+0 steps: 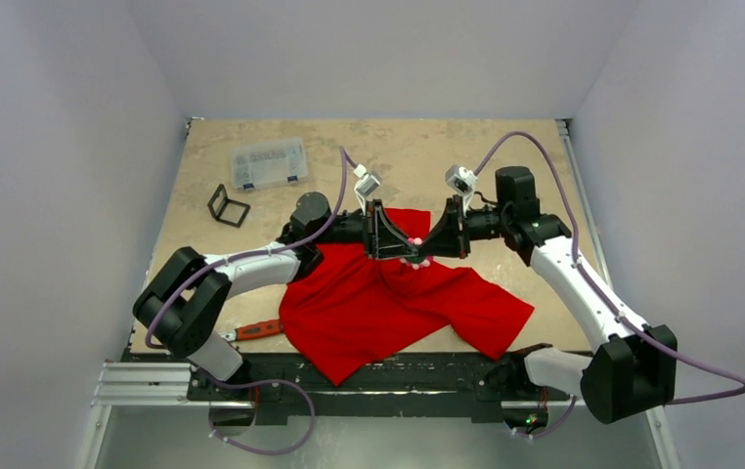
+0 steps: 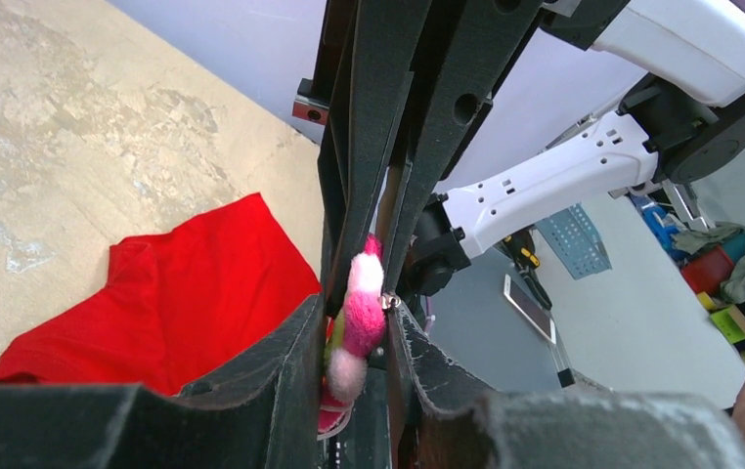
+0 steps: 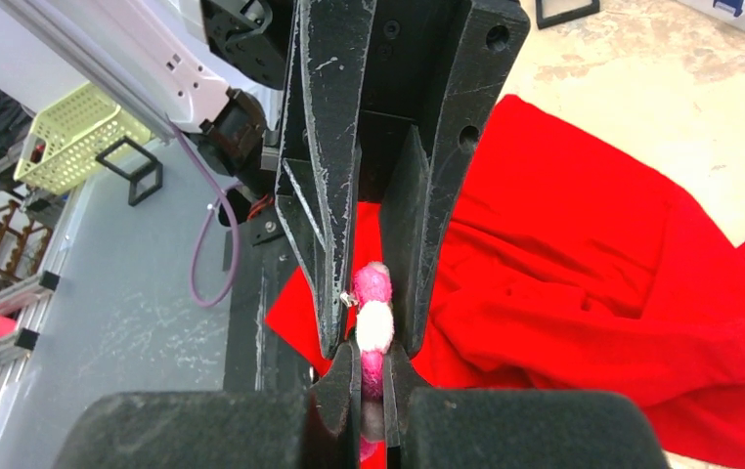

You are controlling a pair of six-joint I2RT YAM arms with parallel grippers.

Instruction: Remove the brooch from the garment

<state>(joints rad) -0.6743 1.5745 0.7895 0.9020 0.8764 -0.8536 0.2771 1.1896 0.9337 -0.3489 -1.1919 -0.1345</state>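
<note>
Left gripper (image 2: 354, 327): nearest item in its own wrist view, dark fingers rising from the bottom edge, closed on the brooch (image 2: 361, 311) from both sides. Right gripper (image 3: 371, 369): likewise nearest in its own wrist view, fingers drawn close together, pinching the lower part of the same brooch. The two grippers meet tip to tip, each one's fingers entering the other's view from above. Brooch: small, fuzzy, pink with a pale patch, a bit of silver metal showing at one edge. It is held off the table between the two sets of fingers, above the upper middle of the garment (image 1: 378, 303). Its pin does not pass through the cloth. Garment: bright red shirt, spread rumpled on the table (image 1: 466, 147), lower edge reaching the near rail. Clear plastic box (image 1: 269, 162) with blue latches: far left of the table, well apart from the shirt. Small black frame (image 1: 228, 205): near the box, on its near-left side. Red-handled tool (image 1: 256, 330): on the table just left of the shirt, beside the left arm.
</note>
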